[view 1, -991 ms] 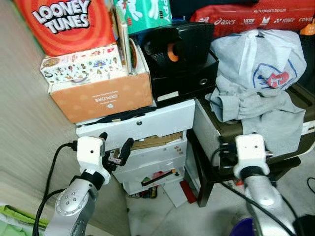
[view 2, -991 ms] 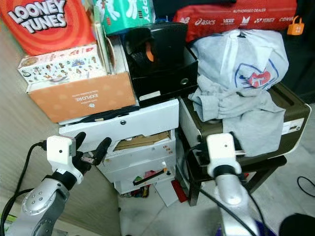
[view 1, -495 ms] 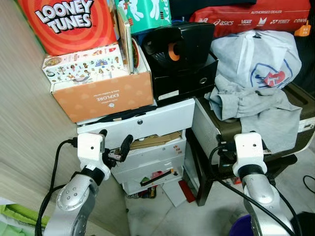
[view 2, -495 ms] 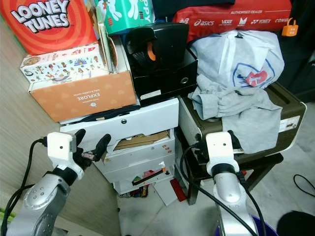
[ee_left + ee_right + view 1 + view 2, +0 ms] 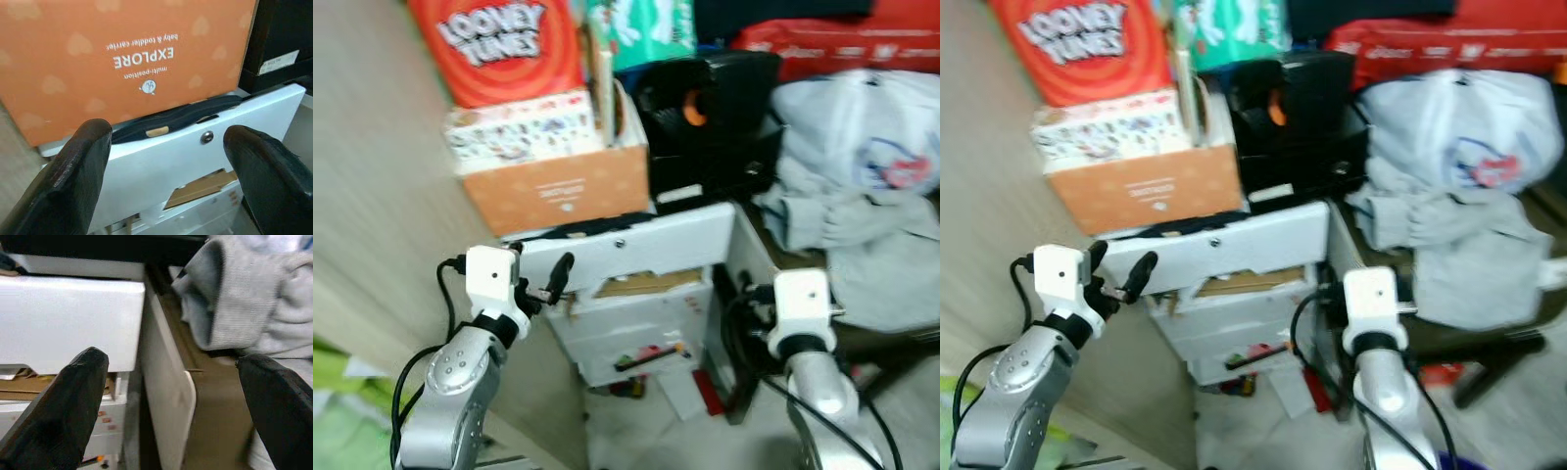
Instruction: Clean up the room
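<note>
Left wrist view: left gripper (image 5: 166,161), fingers spread wide and holding nothing, faces the top drawer (image 5: 195,147) of a white cabinet, level with its small knob (image 5: 207,136). A dark strap (image 5: 176,117) hangs out over the drawer's upper edge, under the orange box (image 5: 122,54). Right gripper (image 5: 171,401), likewise wide apart and empty, hovers by the cabinet's side, near the grey shirt (image 5: 244,298) heaped on the low stand. Head views, blurred: left gripper (image 5: 540,284) just before the drawer front (image 5: 636,245); right gripper (image 5: 800,294) beside the cabinet. Change since a second ago: the whole scene has slid right and sharpness is lost, so the camera has turned, probably with the robot stepping; grippers have shifted left relative to the drawer. Judgement: no tidying begun yet; approach to the drawer continues. Drawer's long axis runs across the cabinet, tilted, its front facing the robot and slightly ajar; the one below (image 5: 636,323) gapes with cardboard showing.
</note>
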